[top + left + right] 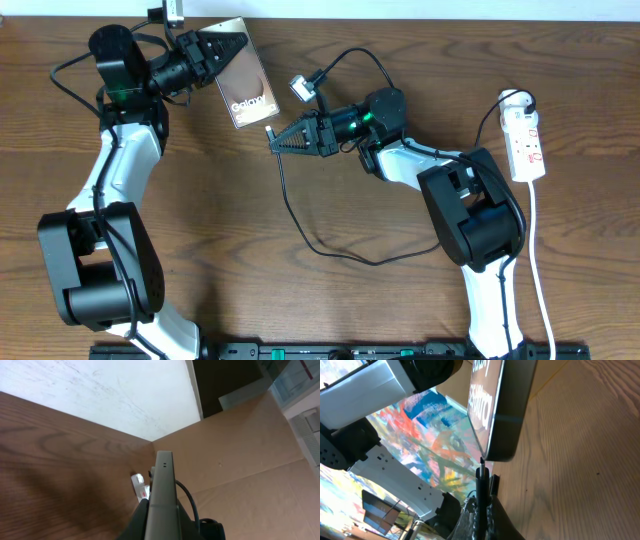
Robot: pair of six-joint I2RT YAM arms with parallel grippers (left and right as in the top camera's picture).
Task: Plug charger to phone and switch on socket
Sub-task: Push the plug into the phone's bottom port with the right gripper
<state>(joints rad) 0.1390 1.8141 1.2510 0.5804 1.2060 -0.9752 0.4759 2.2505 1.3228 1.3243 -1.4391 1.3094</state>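
Aligning charger [481, 474] with phone [247, 88]
Left tool [228, 47] clamps the phone; right tool [275, 141] pinches the charger's tip just below its short edge.

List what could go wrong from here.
The plug tip in the right gripper sits at the edge of the phone; a push may miss the port. The left gripper holds the phone by one side, so it may twist. The charger cable loops by the right arm and may snag.
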